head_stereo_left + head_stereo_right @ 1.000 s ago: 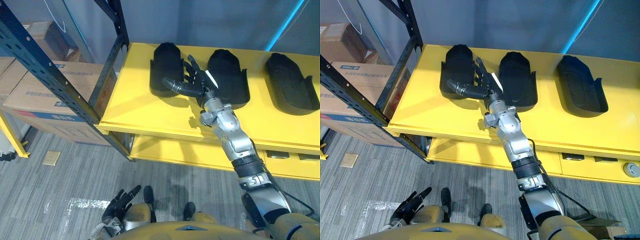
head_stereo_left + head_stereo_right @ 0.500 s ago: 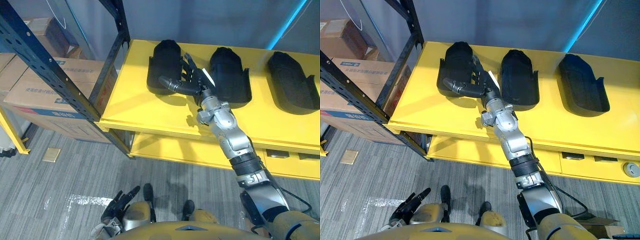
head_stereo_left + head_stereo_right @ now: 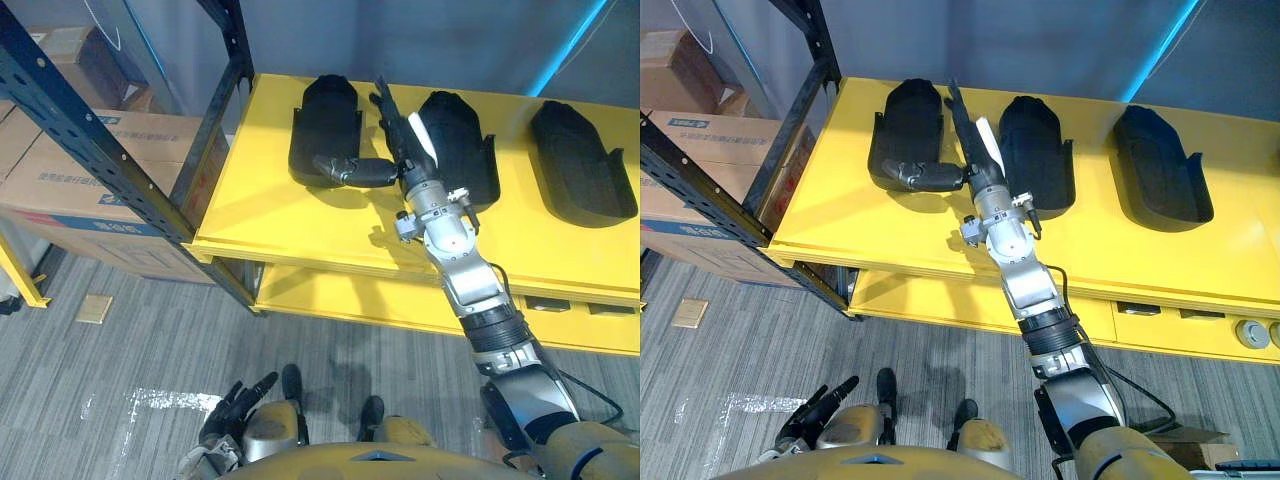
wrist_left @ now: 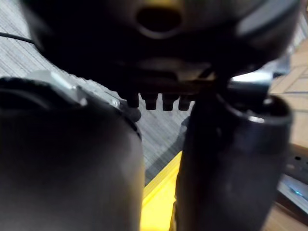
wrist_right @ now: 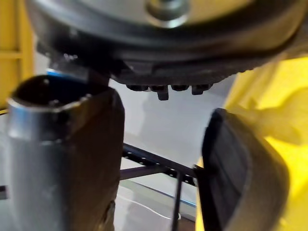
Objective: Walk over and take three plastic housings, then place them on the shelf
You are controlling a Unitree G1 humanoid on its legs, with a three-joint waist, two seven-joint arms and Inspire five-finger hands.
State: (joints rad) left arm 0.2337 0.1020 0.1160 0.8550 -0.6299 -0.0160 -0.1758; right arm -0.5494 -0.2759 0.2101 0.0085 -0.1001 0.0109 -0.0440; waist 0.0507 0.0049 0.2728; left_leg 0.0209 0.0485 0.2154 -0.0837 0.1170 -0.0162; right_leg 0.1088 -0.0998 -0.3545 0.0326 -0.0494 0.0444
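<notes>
Plastic housings (image 3: 455, 145), three, black, lying in a row on the yellow shelf (image 3: 300, 225), none held. Nearest, low over the grey floor (image 3: 150, 340): left hand (image 3: 235, 405), fingers loosely spread, empty. Farther on, over the shelf: right hand (image 3: 408, 165), fingers straight and pointing away, between left housing (image 3: 325, 125) and middle housing (image 3: 1035, 140); thumb stretched left across the near end of the left housing, contact unclear. Well apart to the right: right housing (image 3: 580, 165). At the left, dark rack upright (image 3: 100, 150) with cardboard boxes (image 3: 70, 185) behind.
</notes>
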